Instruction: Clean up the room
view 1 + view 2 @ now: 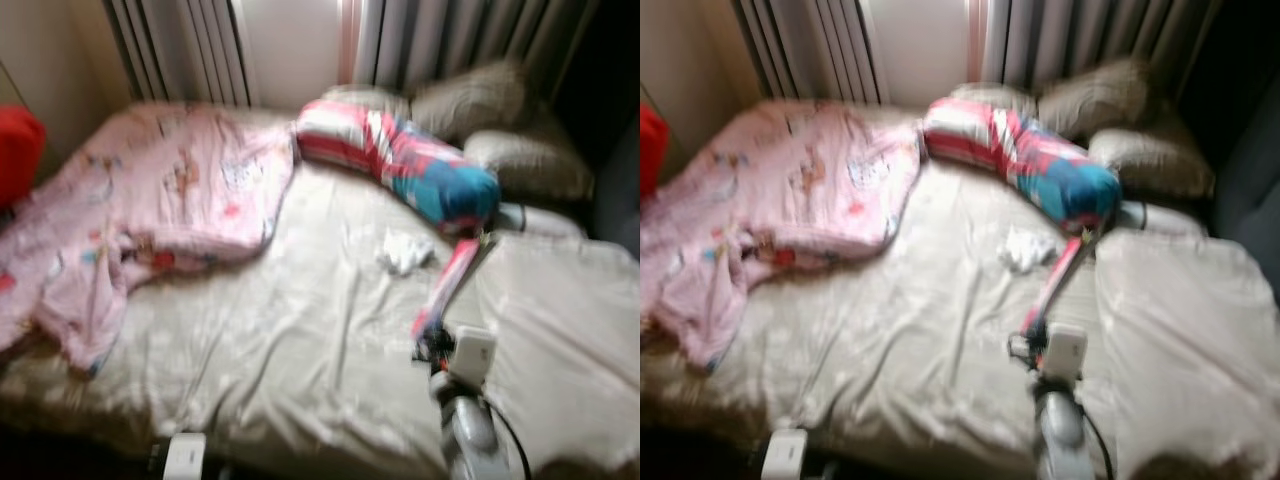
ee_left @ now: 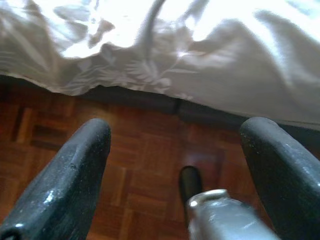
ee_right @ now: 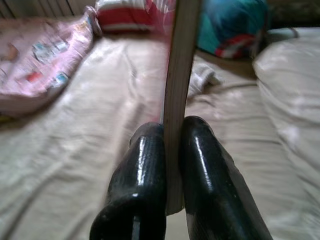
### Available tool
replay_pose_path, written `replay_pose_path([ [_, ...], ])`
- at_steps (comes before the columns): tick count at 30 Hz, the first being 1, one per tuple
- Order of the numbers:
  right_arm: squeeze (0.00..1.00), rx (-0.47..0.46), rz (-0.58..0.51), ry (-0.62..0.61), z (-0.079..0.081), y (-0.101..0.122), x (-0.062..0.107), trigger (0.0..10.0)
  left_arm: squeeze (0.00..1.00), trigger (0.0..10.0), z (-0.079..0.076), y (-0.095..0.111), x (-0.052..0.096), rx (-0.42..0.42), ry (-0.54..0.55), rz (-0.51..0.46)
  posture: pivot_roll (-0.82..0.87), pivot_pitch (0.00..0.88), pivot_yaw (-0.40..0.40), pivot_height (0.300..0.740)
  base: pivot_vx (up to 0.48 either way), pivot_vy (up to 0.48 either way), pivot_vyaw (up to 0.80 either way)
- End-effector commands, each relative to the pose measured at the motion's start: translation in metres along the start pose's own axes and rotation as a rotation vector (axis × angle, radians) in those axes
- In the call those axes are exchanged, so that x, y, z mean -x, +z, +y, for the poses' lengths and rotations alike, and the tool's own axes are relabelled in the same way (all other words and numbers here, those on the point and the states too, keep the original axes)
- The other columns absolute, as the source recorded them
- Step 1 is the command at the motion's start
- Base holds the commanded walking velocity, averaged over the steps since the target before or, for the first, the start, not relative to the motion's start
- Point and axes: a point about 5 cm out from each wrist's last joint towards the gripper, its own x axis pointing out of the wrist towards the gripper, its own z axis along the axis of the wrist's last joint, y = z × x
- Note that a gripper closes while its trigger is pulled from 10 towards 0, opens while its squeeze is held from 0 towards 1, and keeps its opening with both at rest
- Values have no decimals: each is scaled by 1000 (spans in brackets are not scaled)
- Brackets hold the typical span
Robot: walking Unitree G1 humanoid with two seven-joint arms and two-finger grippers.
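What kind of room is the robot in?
Most likely a bedroom. A big bed with a wrinkled beige sheet stands before the robot, with a pink blanket and pillows on it and curtains behind. The right gripper holds a thin book above the bed.

Pink, seemingly cartoon-printed blanket (image 1: 150,200)

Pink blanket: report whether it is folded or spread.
Spread but rumpled: the pink blanket lies loose across the bed, one end bunched at the edge.

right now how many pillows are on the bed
At least 4, counting the striped red-and-blue bolster lying across the head of the bed. Three beige pillows: two behind it against the curtains, one to its right. Others may be hidden.
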Motion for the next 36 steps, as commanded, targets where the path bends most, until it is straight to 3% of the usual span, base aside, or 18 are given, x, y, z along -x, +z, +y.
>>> replay_pose_path([
  [1,0,-13,-31,-7,-1,6,-2,10000,0,10000,0,-8,2,-9,-6,32,-18,165,-8,729,0,0,0],
  [36,0,-33,-36,9,4,7,-3,10000,0,10000,1,-9,3,-33,-5,36,-13,169,-9,729,84,0,-263],
])
